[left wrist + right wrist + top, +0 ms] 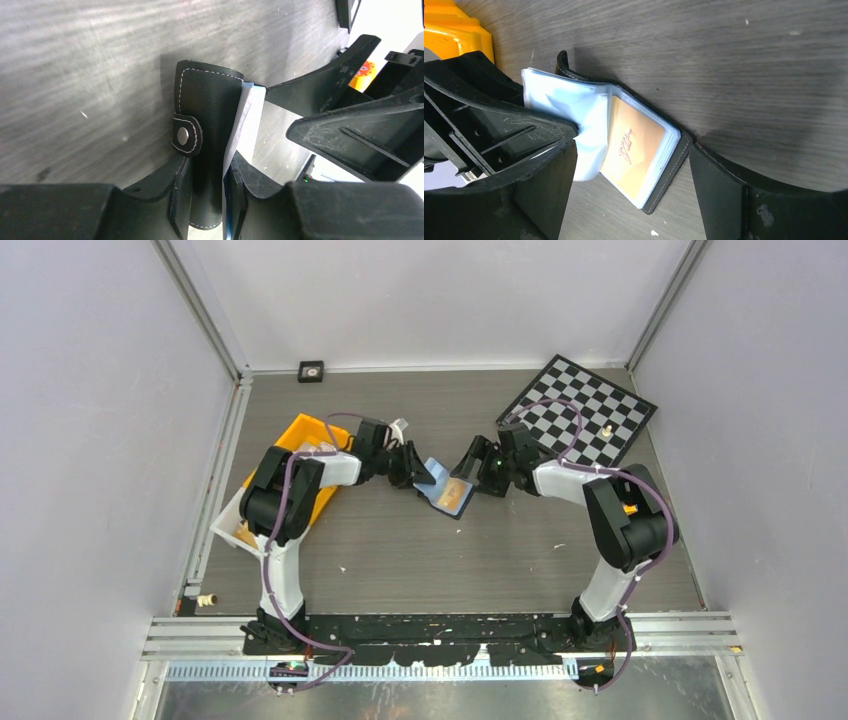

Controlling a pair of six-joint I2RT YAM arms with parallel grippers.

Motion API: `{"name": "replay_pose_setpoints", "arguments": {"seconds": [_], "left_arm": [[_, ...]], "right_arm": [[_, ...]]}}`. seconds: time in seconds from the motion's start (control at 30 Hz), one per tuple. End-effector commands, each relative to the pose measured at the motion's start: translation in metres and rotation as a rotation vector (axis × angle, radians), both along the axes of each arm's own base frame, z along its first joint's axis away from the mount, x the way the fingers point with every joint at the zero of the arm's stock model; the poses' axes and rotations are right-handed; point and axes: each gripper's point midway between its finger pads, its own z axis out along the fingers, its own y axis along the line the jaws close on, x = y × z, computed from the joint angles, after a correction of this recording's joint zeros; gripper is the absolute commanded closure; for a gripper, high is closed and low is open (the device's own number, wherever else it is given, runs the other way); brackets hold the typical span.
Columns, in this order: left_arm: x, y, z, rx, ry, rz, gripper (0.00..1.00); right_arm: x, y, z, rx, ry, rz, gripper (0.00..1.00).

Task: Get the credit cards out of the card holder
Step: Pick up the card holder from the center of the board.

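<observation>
Black card holder [207, 115] (open), apparently pinched by left hand [207, 167]

Red script, apparently "VIP", stands on the orange-tan credit card [639, 145] between the fingers [724, 190] of the right gripper [633, 150].
</observation>
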Motion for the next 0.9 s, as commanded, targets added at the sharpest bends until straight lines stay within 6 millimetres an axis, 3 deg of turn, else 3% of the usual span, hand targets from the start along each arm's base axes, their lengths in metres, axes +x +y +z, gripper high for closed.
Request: {"name": "replay_pose_setpoints", "arguments": {"seconds": [0.0, 0.2, 0.37, 0.7, 0.87], "left_arm": [[-0.011, -0.012, 0.041, -0.115, -0.039, -0.035, 0.78], [-0.005, -0.005, 0.075, -0.282, -0.09, 0.026, 0.83], [-0.008, 0.005, 0.11, -0.476, -0.084, 0.057, 0.86], [-0.016, 0.007, 0.146, -0.582, -0.109, 0.062, 0.86], [-0.017, 0.006, 0.155, -0.669, -0.092, 0.052, 0.87]], "right_arm": [[-0.002, 0.001, 0.022, 0.041, -0.06, 0.001, 0.12], [-0.003, -0.004, 0.028, 0.065, -0.067, -0.029, 0.11], [-0.01, 0.01, 0.04, 0.173, -0.081, 0.01, 0.1], [-0.019, 0.028, 0.07, 0.365, -0.164, 0.066, 0.09], [-0.022, 0.038, 0.097, 0.507, -0.253, 0.114, 0.08]]}}
